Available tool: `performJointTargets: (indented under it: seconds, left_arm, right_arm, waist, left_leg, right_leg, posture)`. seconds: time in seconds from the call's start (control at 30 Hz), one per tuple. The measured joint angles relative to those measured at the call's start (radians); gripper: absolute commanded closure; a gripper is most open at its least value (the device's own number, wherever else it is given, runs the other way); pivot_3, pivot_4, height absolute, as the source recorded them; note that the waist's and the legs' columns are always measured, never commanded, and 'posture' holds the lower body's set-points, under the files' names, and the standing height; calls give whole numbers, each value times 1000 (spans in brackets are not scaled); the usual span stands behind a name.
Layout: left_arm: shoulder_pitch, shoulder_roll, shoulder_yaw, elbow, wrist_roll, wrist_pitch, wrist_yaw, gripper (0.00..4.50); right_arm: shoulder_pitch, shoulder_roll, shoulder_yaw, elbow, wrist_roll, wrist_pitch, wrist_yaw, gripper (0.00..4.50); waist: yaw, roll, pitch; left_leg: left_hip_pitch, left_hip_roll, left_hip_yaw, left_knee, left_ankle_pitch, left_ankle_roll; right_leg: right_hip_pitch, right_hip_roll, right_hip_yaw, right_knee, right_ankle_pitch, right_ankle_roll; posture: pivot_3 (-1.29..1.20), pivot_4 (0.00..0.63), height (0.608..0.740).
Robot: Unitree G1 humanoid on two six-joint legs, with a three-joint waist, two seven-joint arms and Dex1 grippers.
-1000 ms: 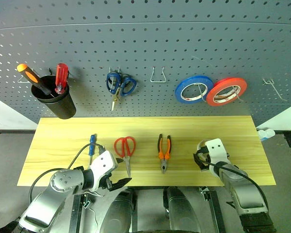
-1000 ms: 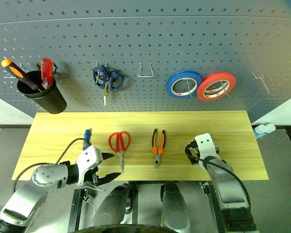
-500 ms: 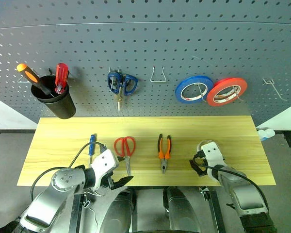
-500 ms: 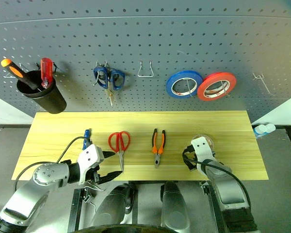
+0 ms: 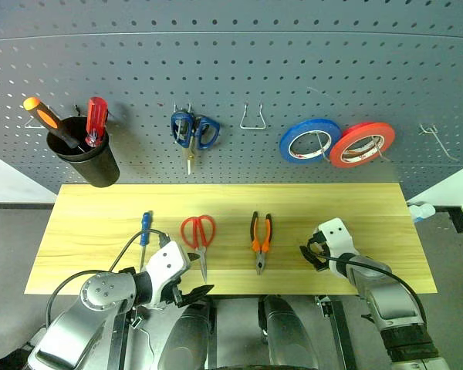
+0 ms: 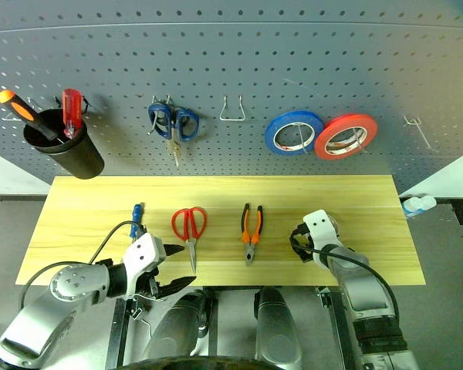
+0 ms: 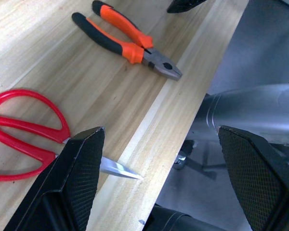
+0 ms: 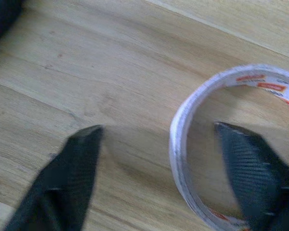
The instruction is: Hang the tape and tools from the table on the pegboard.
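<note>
The white tape (image 8: pixel 180 139) lies flat on the light wood table (image 5: pixel 100 216) at its right end. My right gripper (image 8: pixel 158 129) is open and straddles the roll's wall, one finger (image 8: pixel 250 168) inside the ring and the other outside. From the head it shows low over that spot (image 5: pixel 316 253). The orange-and-black pliers (image 5: pixel 261 240), the red scissors (image 5: pixel 198 235) and the small blue screwdriver (image 5: pixel 145 229) lie in a row on the table. My left gripper (image 5: pixel 191 276) hangs open at the front edge by the scissors' tip (image 7: pixel 120 169), holding nothing. The grey pegboard (image 5: pixel 231 69) rises behind.
On the pegboard hang a black cup (image 5: pixel 89 162) with an orange and a red screwdriver, blue scissors (image 5: pixel 191 132), a blue roll (image 5: pixel 309 140) and a red roll (image 5: pixel 361 144). A bare wire hook (image 5: pixel 251 119) sits mid-board, another (image 5: pixel 436 139) at far right.
My right gripper has tipped down onto the tape and its fingers have drawn somewhat closer together. The left arm has stayed put.
</note>
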Motion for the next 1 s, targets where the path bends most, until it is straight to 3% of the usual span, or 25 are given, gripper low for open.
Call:
performJointTargets:
  seconds: [0.3,1.0]
  left_arm:
    - [0,11,2,-6,-17,23,5,580]
    - [-83,-10,-12,35,-25,14,19,580]
  right_arm:
    - [8,0,0,-8,0,-6,5,4444]
    - [79,-12,-18,-98,-1,29,-5,4444]
  waist:
    - [2,0,7]
    - [5,2,8]
  left_leg:
    - [-2,0,-2,0,0,0]
    - [-14,0,-10,0,3,-5]
  right_leg:
    - [0,0,0,-2,0,0]
    - [-5,0,-8,-13,5,1]
  posture:
    - [56,346,723]
    - [37,287,723]
